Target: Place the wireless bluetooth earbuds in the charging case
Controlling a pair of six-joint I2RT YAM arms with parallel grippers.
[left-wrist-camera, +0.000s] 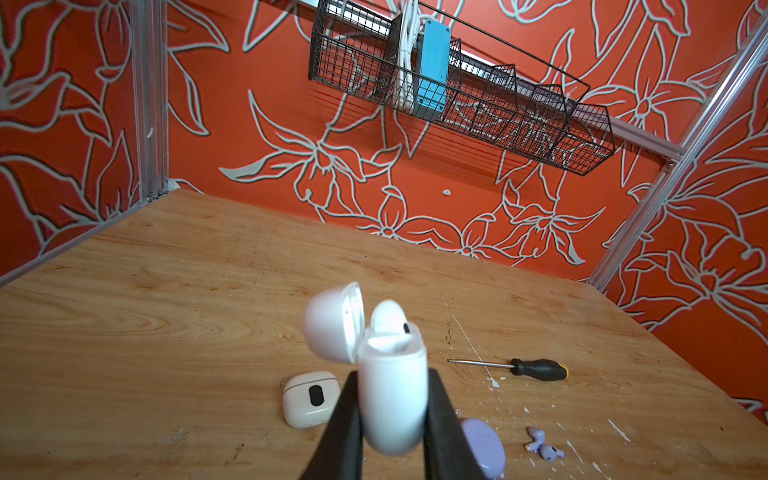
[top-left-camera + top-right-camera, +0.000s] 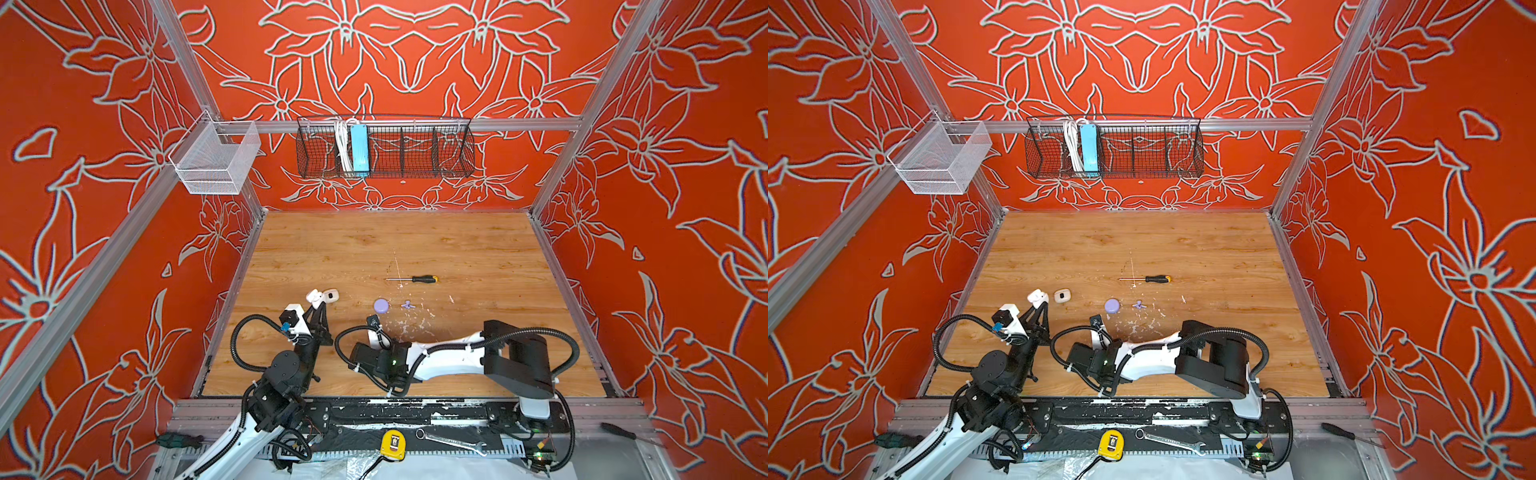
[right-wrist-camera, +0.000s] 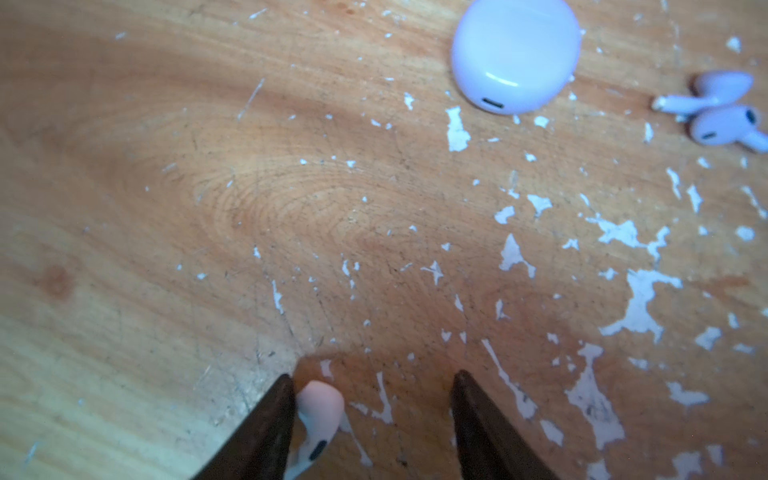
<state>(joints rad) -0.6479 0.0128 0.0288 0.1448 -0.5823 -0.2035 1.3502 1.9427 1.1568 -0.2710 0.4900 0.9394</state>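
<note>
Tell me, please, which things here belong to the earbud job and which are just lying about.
Job: open white case, white earbud, lilac case, lilac earbuds, closed white case.
Lying about: screwdriver, wrench, tape measure.

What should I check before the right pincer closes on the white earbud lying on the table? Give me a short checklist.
1. White case clamped in left pincer: ok.
2. Lid swung open: ok.
3. One earbud seated, slot beside it free: ok.
4. Loose earbud between the right pincer fingers, jaws apart: ok.
5. Loose earbud centred in the gap: not ok, it lies against one finger.
6. Its orientation for the slot: cannot tell.
</note>
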